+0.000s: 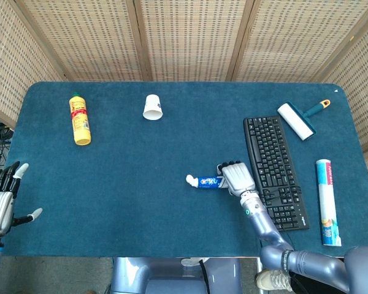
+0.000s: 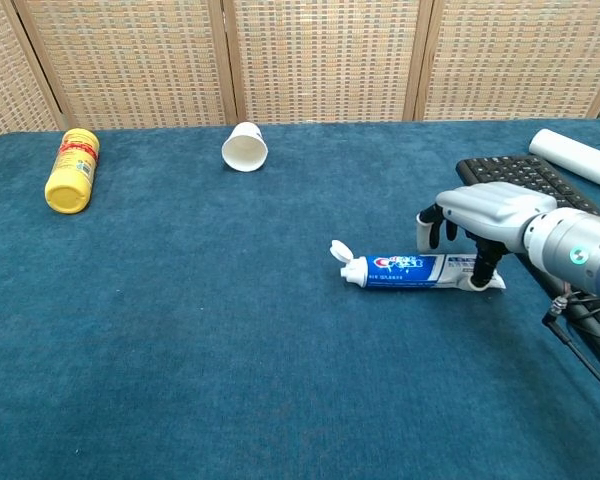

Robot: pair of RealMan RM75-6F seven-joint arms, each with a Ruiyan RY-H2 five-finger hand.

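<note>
Head view: right hand (image 1: 236, 177) arched over crimped end of toothpaste (image 1: 207, 181), beside keyboard (image 1: 273, 165); left hand (image 1: 1, 202) spread, empty.
Chest view: fingers curled above tube, not clamped; could skid if nudged sideways.

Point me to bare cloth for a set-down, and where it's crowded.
Widest bare patch: left-centre, bordered by the yellow bottle, paper cup, toothpaste and left hand. Also bare: between cup and keyboard. Crowded: the right side, with the right hand over the toothpaste tail, keyboard, lint roller and white tube.
</note>
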